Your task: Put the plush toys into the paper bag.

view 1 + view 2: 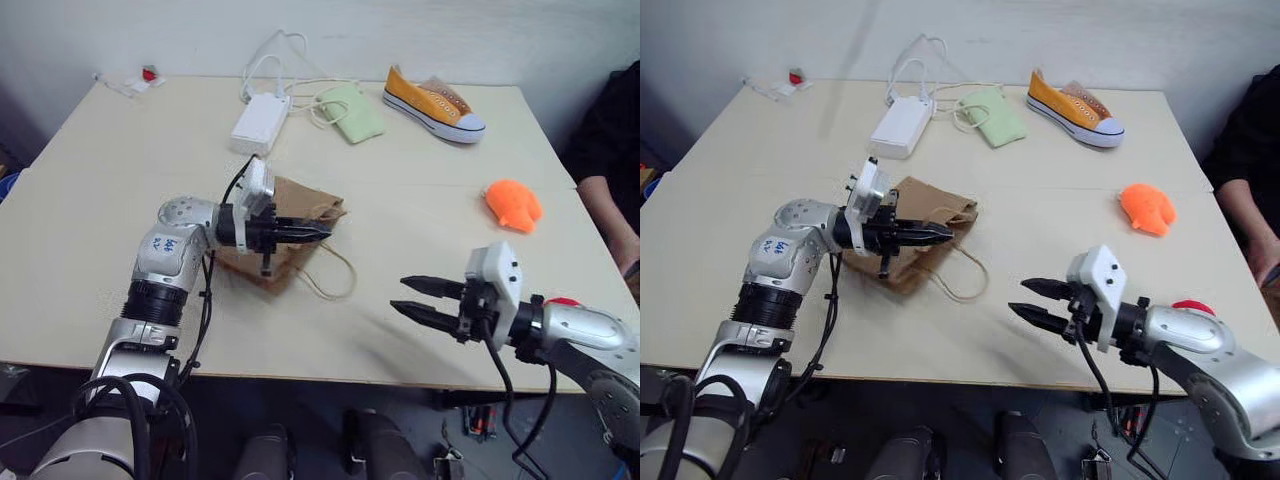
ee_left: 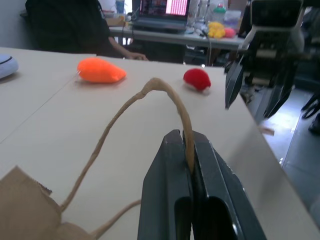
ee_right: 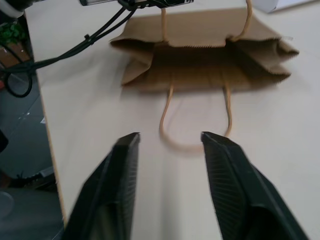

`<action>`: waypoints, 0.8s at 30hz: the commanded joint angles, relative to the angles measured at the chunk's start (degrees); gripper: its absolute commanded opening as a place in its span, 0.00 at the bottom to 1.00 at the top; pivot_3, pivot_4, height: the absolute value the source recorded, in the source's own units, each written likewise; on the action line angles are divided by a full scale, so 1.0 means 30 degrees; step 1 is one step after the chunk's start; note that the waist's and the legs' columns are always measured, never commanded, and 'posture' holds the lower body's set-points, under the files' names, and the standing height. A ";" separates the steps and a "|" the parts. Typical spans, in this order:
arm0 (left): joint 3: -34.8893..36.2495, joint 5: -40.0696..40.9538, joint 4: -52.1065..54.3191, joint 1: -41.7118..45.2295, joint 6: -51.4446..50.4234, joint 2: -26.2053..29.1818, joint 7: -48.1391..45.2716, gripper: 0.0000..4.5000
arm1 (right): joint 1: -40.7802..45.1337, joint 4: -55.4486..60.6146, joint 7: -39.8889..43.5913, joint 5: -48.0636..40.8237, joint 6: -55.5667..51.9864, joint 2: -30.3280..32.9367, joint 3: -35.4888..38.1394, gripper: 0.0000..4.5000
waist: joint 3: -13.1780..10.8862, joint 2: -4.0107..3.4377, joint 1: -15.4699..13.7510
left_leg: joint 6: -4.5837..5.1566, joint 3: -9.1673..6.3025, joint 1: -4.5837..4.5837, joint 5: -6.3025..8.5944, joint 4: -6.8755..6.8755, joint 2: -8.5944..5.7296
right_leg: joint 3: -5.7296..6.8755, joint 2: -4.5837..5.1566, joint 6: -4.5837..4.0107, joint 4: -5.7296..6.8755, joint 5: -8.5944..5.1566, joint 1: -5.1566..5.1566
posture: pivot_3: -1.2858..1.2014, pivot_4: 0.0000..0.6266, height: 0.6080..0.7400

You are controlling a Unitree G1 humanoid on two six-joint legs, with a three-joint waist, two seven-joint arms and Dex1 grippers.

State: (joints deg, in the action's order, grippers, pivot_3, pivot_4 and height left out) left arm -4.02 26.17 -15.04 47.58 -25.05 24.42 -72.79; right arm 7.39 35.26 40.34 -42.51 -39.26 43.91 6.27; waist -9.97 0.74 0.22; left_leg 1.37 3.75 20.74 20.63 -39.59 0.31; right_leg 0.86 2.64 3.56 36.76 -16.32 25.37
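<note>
The brown paper bag [image 1: 300,204] lies on its side at the table's middle, its mouth facing my right gripper. My left gripper [image 1: 318,235] is shut on the bag's upper cord handle [image 2: 165,90] and holds it up off the table. The lower handle loop [image 3: 194,146] lies flat in front of the bag's mouth. My right gripper [image 1: 400,295] hovers open near the table's front edge, pointing at the bag with nothing between its fingers. The orange plush toy [image 1: 513,205] rests at the right of the table. The red plush toy [image 2: 197,79] sits near the right edge, partly hidden behind my right arm.
At the back of the table lie an orange-yellow sneaker [image 1: 435,103], a pale green pouch [image 1: 350,112] and a white adapter box [image 1: 260,122] with white cables. A person's arm [image 1: 600,200] rests at the table's right edge.
</note>
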 commanded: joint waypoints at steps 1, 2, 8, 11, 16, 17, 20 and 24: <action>-0.0272 0.0780 0.1978 -0.0390 -0.1217 -0.0210 0.0111 0.00 | 0.1385 -0.0641 0.0199 0.1501 0.0792 -0.0504 -0.1768 0.13 | 0.0000 0.0001 0.0035 | -0.0006 0.0002 -0.0009 -0.0002 -0.0009 0.0001 | -0.0005 -0.0008 -0.0001 0.0019 0.0000 0.0001 | 0.52 0.24 1.00; -0.0580 0.0692 0.2350 -0.0457 -0.1261 -0.0247 -0.0062 0.00 | 0.1933 -0.1176 0.0367 0.2046 0.1010 -0.0792 -0.2508 0.04 | 0.0000 0.0001 -0.0001 | -0.0017 0.0003 -0.0018 -0.0008 -0.0014 0.0000 | -0.0009 -0.0013 -0.0002 0.0036 -0.0001 0.0001 | 0.52 0.24 1.00; -0.0642 0.1198 0.3132 -0.0095 -0.2181 -0.0796 0.0326 0.00 | 0.5118 -0.4816 0.0511 0.4772 0.2126 -0.2959 -0.5377 0.02 | 0.0000 -0.0001 0.0008 | -0.0018 0.0006 -0.0011 -0.0010 -0.0058 -0.0009 | -0.0022 -0.0020 -0.0003 0.0061 -0.0001 0.0003 | 0.52 0.24 1.00; -0.0474 0.1484 0.3481 -0.0148 -0.2722 -0.1013 0.0705 0.00 | 0.5863 -0.6182 0.0777 0.5803 0.2678 -0.3769 -0.6118 0.02 | 0.0001 -0.0004 -0.0024 | -0.0017 -0.0003 0.0025 -0.0009 -0.0081 -0.0004 | -0.0013 -0.0021 -0.0003 0.0081 -0.0001 0.0036 | 0.52 0.24 1.00; 0.0030 0.2215 0.4869 -0.0792 -0.3681 -0.0821 0.1378 0.00 | 0.7087 -0.9202 0.0594 0.7726 0.4077 -0.5934 -0.7404 0.02 | 0.0002 -0.0005 0.0001 | -0.0006 -0.0033 0.0118 -0.0003 -0.0138 -0.0005 | 0.0017 -0.0002 -0.0001 0.0080 0.0001 0.0080 | 0.52 0.24 1.00; 0.0166 0.2306 0.5054 -0.0847 -0.3773 -0.0772 0.1495 0.00 | 0.7252 -0.9922 0.0593 0.8427 0.4398 -0.6099 -0.7808 0.02 | 0.0001 -0.0005 0.0010 | -0.0007 -0.0035 0.0117 -0.0003 -0.0139 -0.0004 | 0.0018 -0.0002 -0.0001 0.0081 0.0001 0.0079 | 0.52 0.24 1.00; 0.0824 0.2723 0.5117 -0.0667 -0.4007 -0.0685 0.2022 0.00 | 0.7379 -1.1781 0.0656 1.0454 0.5036 -0.6037 -0.9062 0.02 | 0.0003 -0.0008 0.0019 | -0.0008 -0.0037 0.0114 -0.0003 -0.0139 -0.0005 | 0.0024 -0.0002 -0.0002 0.0086 0.0000 0.0080 | 0.52 0.24 1.00; 0.2363 0.3534 0.4313 0.0164 -0.4551 -0.0782 0.3372 0.00 | 0.7003 -1.2748 0.1192 1.2258 0.5609 -0.5511 -1.0041 0.02 | 0.0008 -0.0007 0.0015 | -0.0007 -0.0041 0.0109 -0.0002 -0.0147 -0.0007 | 0.0025 0.0005 -0.0002 0.0085 0.0000 0.0074 | 0.52 0.24 1.00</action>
State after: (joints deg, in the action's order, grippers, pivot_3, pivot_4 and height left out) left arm 0.11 34.57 -2.71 45.88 -38.34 22.02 -64.34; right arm 29.67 -1.05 42.91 -8.73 -22.14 26.10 -22.00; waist -9.95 0.71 0.26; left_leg 1.35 3.63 21.08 20.62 -40.05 0.29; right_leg 0.94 2.65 3.56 37.02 -16.32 25.59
